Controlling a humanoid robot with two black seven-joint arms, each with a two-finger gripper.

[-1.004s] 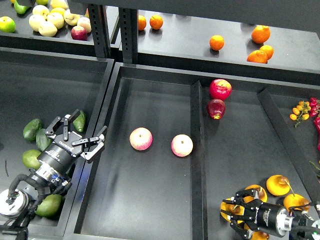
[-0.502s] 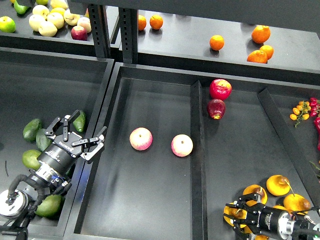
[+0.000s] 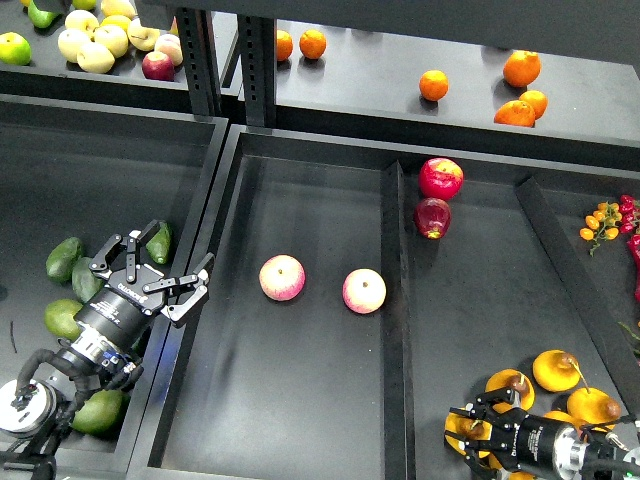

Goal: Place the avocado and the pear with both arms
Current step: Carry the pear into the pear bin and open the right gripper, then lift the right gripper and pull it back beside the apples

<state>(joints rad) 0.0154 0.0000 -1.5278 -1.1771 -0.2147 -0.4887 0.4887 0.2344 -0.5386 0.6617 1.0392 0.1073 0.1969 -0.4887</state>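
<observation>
Right hand (image 3: 472,437) barely moved since earlier frame, sits over pears (image 3: 556,370), grip state hard to tell. Left hand (image 3: 160,265) unmoved, fingers spread, empty, beside avocado (image 3: 159,241).

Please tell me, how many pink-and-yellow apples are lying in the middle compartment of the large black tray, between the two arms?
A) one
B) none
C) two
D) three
C: two pink-and-yellow apples lie side by side on the middle compartment's floor, one to the left and one to the right, apart from each other; the two dark red apples sit beyond the divider, in the next compartment.
</observation>
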